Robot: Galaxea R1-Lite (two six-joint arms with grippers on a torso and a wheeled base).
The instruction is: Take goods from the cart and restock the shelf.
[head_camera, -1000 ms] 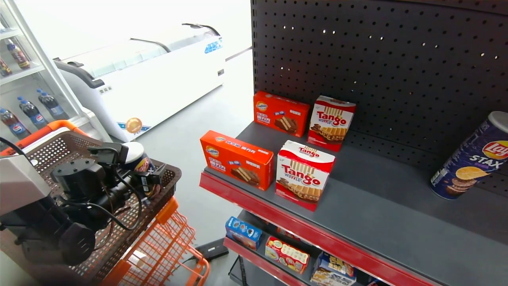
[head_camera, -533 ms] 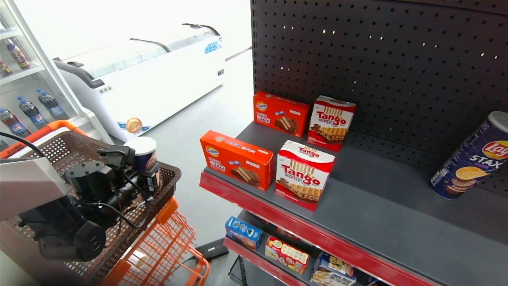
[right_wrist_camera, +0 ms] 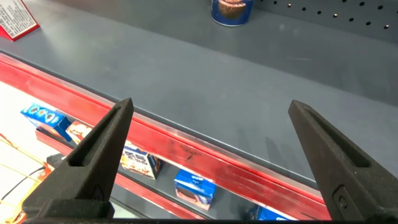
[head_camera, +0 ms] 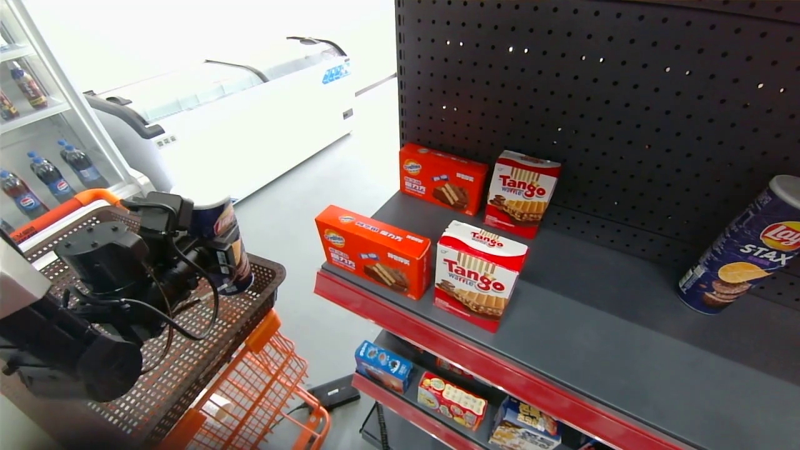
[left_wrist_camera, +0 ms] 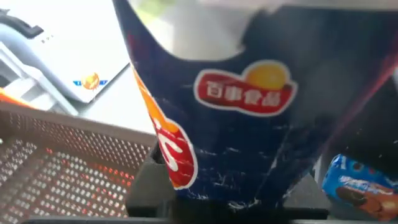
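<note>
The left gripper [head_camera: 220,261] is clamped on a can [head_camera: 224,234] of crisps. It holds the can near upright above the cart [head_camera: 267,275], at 9 o'clock from the boxes [head_camera: 476,275] on the shelf [head_camera: 594,331]. The right gripper [right_wrist_camera: 210,107] hangs over the shelf's front edge, fingers spread wide, holding nothing.

The can is probably light: a stiff tube with a glossy wall that may slip, and brittle contents. The best hold is across the middle of the tube, firm but not crushing. The present hold looks close to the middle. Being tall and narrow, it may tip when set down. Another can [head_camera: 740,250], at 3 o'clock, stands upright in front of the back panel.
</note>
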